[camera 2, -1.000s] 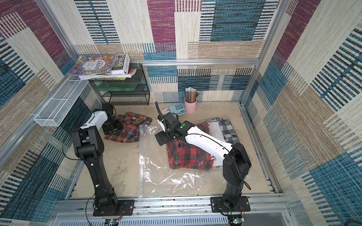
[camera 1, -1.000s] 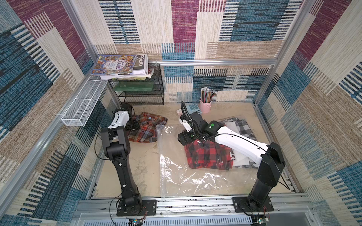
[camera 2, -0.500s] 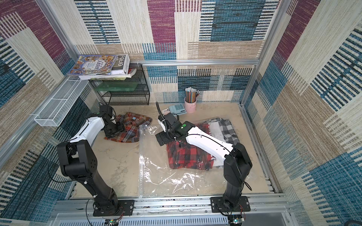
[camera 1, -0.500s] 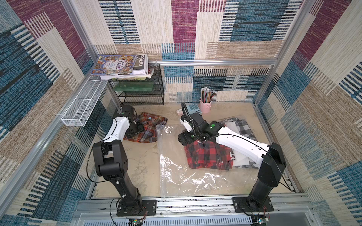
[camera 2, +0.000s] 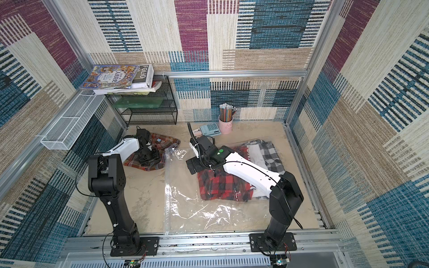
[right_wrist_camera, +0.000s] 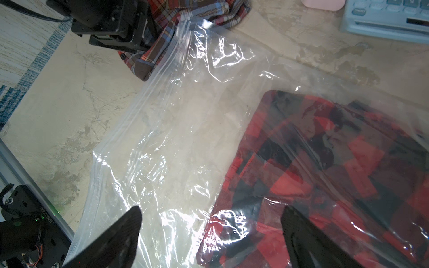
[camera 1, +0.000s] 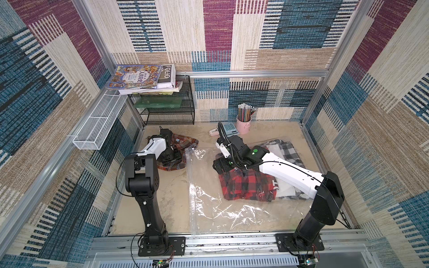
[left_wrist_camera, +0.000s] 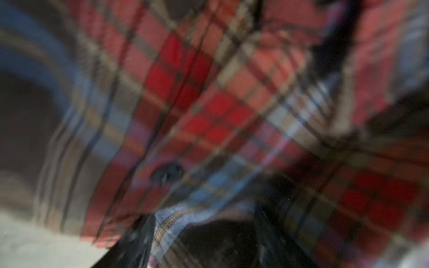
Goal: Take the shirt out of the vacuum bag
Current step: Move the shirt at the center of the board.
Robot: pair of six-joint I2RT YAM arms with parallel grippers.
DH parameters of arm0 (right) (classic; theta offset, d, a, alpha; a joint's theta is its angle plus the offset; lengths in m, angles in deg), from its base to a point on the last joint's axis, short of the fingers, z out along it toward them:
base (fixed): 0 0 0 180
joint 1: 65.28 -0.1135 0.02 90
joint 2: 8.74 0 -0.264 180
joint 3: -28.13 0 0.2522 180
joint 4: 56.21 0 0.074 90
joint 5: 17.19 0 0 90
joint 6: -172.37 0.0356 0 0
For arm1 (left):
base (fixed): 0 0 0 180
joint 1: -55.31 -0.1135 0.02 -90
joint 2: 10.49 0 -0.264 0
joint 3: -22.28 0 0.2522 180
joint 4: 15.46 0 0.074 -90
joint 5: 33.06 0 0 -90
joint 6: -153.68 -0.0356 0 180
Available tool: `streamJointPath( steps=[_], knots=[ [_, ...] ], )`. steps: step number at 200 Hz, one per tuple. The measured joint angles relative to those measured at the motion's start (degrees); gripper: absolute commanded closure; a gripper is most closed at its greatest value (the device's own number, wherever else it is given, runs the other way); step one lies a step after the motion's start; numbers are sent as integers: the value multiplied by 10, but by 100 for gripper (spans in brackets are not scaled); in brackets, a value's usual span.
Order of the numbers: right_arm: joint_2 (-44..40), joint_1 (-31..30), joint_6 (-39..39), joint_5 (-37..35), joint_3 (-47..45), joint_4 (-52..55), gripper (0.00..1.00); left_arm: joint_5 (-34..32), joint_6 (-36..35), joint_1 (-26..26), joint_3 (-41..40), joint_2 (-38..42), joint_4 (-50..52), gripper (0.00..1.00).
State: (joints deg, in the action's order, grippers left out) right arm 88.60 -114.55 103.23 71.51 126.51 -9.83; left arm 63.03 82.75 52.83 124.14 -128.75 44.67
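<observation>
The vacuum bag lies flat in the middle of the frame, with a red checked shirt inside its right half. A plaid shirt lies outside, at its upper left. Our right gripper hangs wide open over the bag. Our left gripper is on the plaid shirt, and we cannot tell its grip. Next, we judge, the plaid shirt must go in.

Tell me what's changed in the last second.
The left gripper moved across the brown plaid shirt toward the vacuum bag; whether it grips cloth is unclear. The right gripper, open over the bag, and the red checked shirt inside stayed put.
</observation>
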Motion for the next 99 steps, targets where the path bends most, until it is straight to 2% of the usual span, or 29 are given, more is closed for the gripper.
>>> streamJointPath(
  steps=[39,99],
  knots=[
    [0,-1,4,0,1,0,4,7,22,-13,49,-42,12,29],
    [-1,-2,8,-6,1,0,4,14,99,-17,123,-96,-1,29]
  ],
)
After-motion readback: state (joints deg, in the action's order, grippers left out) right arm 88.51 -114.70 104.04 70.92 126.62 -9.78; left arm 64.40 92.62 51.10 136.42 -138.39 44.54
